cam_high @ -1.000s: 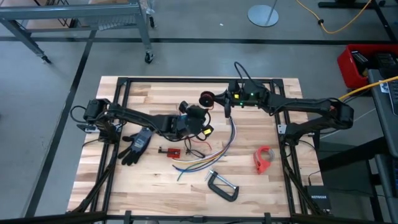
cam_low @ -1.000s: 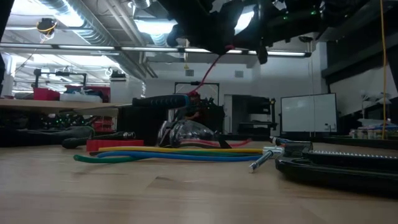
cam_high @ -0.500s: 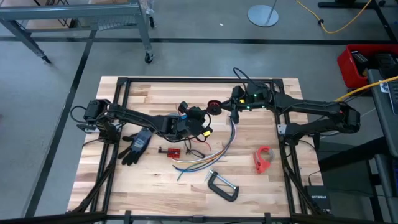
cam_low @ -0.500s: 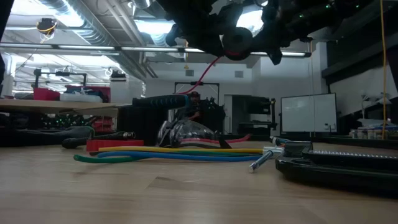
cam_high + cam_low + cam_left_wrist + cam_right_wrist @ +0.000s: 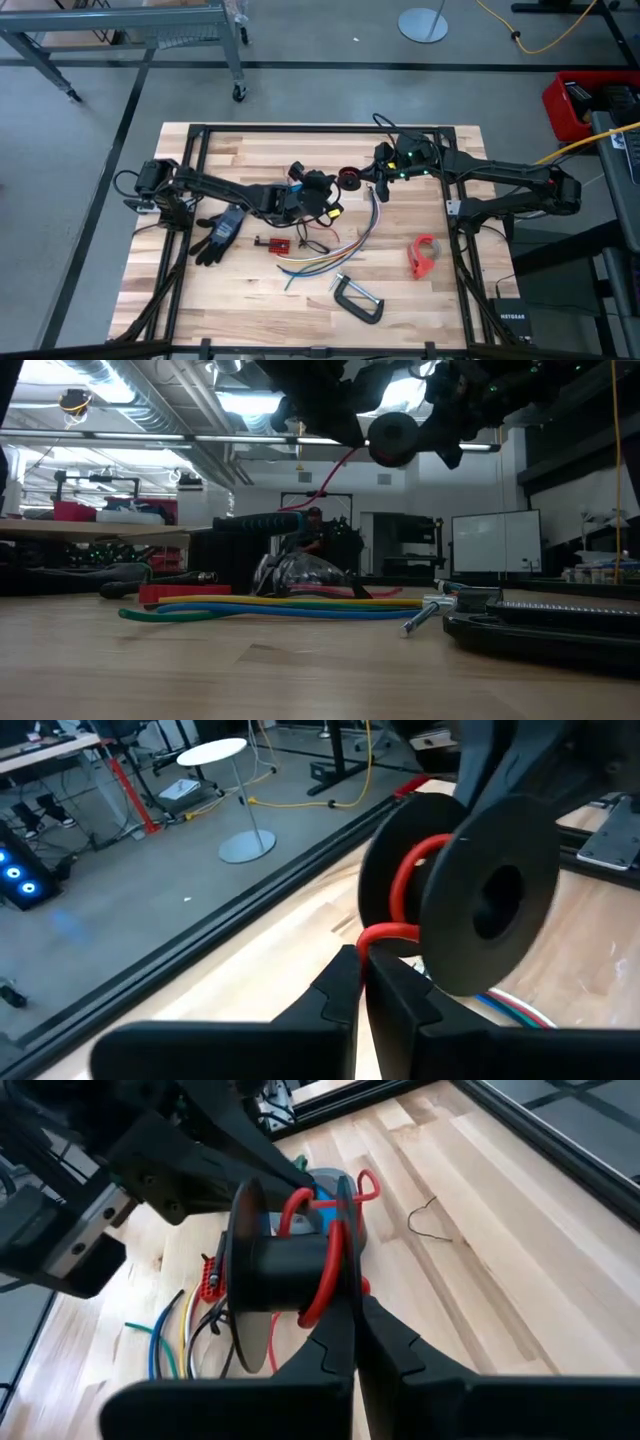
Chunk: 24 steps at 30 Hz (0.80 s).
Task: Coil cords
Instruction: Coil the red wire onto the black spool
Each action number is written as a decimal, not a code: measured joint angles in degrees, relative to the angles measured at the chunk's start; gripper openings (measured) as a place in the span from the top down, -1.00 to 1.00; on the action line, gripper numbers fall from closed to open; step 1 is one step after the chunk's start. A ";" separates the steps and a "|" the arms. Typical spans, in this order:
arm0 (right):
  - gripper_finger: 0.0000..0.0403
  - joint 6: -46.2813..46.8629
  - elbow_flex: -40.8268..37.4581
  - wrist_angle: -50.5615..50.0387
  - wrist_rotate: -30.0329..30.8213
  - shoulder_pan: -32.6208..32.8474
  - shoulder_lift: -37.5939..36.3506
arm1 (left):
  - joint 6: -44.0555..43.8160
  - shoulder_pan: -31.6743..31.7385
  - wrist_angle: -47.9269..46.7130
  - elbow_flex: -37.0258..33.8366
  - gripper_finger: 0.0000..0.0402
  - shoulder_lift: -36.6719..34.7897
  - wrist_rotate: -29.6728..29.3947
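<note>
Low view cuts off both my arms overhead. My right gripper (image 5: 358,1342), fingers together, pinches the black plastic spool (image 5: 285,1270) wound with thin red cord (image 5: 322,1285) above the table's middle. My left gripper (image 5: 364,982), reaching from across, nips that cord partway along.

One word is showing — "NETGEAR", in white on the black box (image 5: 513,321) sitting by the table's right corner.
</note>
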 joint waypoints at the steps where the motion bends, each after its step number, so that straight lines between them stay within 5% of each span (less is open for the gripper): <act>1: 0.99 -0.21 0.00 -0.14 0.01 0.00 0.00 | 0.12 0.26 -0.01 0.00 0.94 0.00 0.64; 10: 0.99 -2.67 -0.02 -4.50 -2.59 0.00 0.02 | 2.05 2.43 -1.48 0.00 0.67 0.00 13.11; 21: 0.99 -4.73 -0.11 -11.80 -2.56 0.00 -3.13 | 4.23 2.61 -5.21 0.00 0.43 -0.05 14.22; 24: 0.99 -4.75 -0.11 -11.72 -2.61 0.00 -4.83 | 4.92 2.61 -6.96 0.00 0.42 -0.11 18.66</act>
